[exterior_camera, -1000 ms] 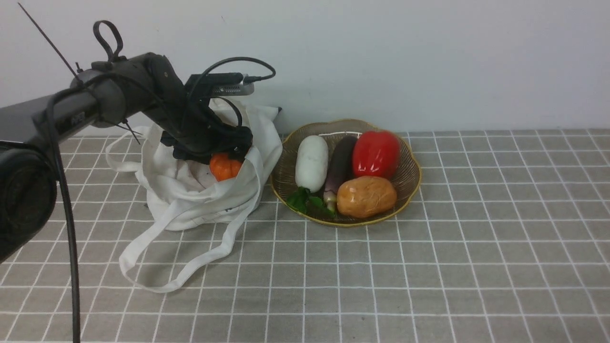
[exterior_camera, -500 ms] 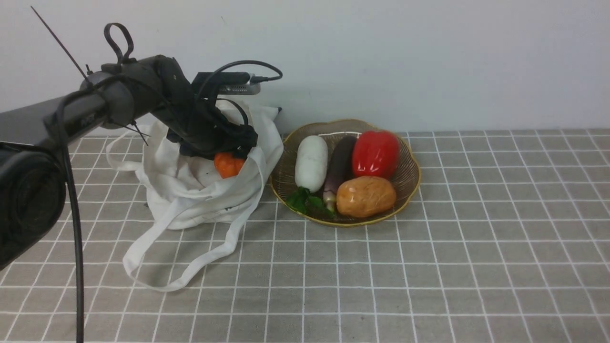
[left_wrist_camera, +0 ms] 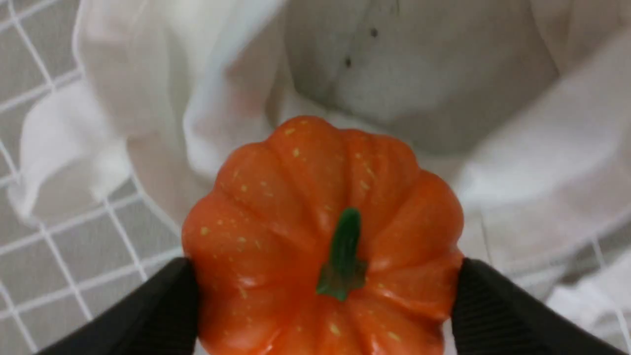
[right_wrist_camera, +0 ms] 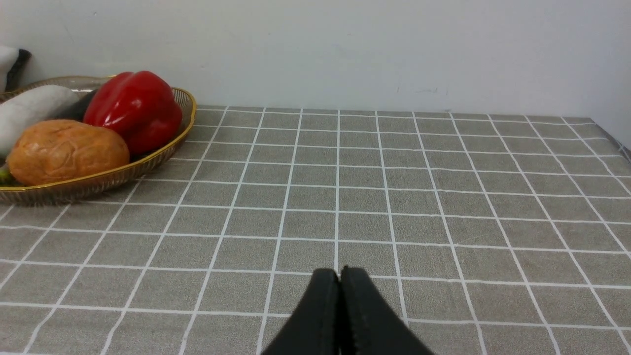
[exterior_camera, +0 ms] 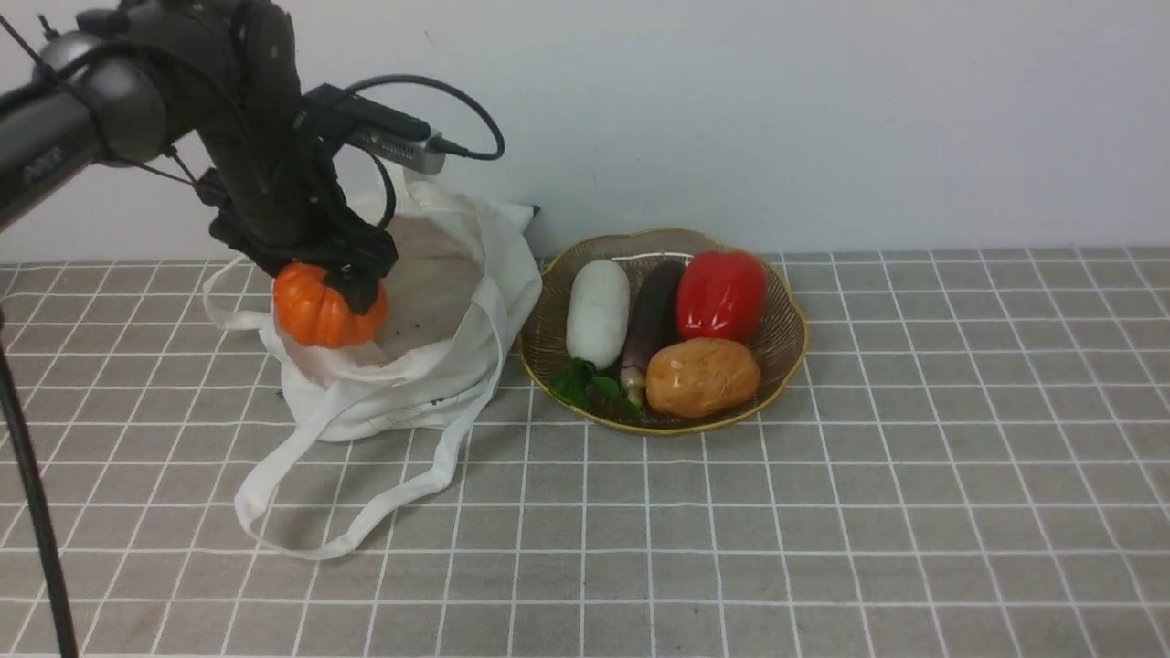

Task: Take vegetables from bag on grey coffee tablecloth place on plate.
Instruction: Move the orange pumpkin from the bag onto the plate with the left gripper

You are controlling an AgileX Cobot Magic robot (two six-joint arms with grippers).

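The orange ribbed pumpkin (exterior_camera: 315, 315) with its green stem (left_wrist_camera: 342, 256) hangs above the left rim of the white cloth bag (exterior_camera: 430, 366). My left gripper (exterior_camera: 334, 283) is wide open around it, one black finger (left_wrist_camera: 157, 310) pressed against each side. The bag stands open on the grey coffee tablecloth (exterior_camera: 823, 512), its straps trailing towards the front. To the bag's right sits the brown plate (exterior_camera: 547, 315) with the gold rim. My right gripper (right_wrist_camera: 339, 278) is shut on nothing, low over the cloth to the right of the plate (right_wrist_camera: 162, 153); the front view does not show it.
The plate holds a white radish (exterior_camera: 599, 311), a dark eggplant (exterior_camera: 651, 311), a red bell pepper (exterior_camera: 722, 292) and a tan potato (exterior_camera: 702, 376). A pale wall stands close behind the bag and plate. The left arm's cable hangs at the far left.
My left gripper has risen out of the bag and swung left, bringing the pumpkin up from inside the bag to above its left rim. The bag's mouth now stands open.
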